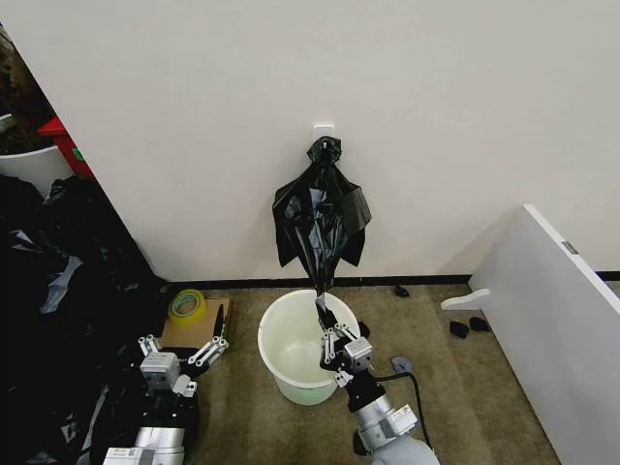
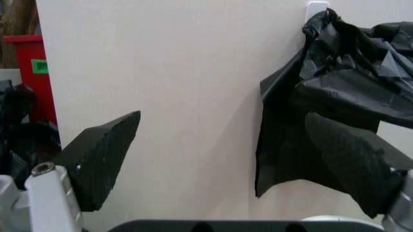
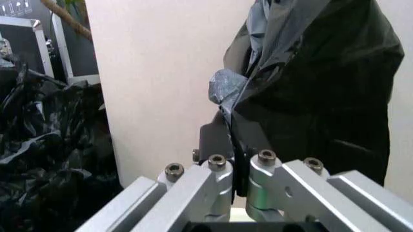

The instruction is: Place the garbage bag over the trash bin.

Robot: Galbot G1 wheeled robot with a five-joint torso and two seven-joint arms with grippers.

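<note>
Currently right gripper pinches the garbage bag tip over the trash bin rim; left gripper fingers spread wide beside the bin.

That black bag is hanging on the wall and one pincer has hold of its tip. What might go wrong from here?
1. The right pincer pinches only the garbage bag's thin lower tip; the glossy plastic may slip or tear.
2. The bag's top is knotted on a wall hook, so pulling down may stretch it rather than free it.
3. The left pincer is open beside the trash bin, leaving the bag's mouth unspread.
</note>
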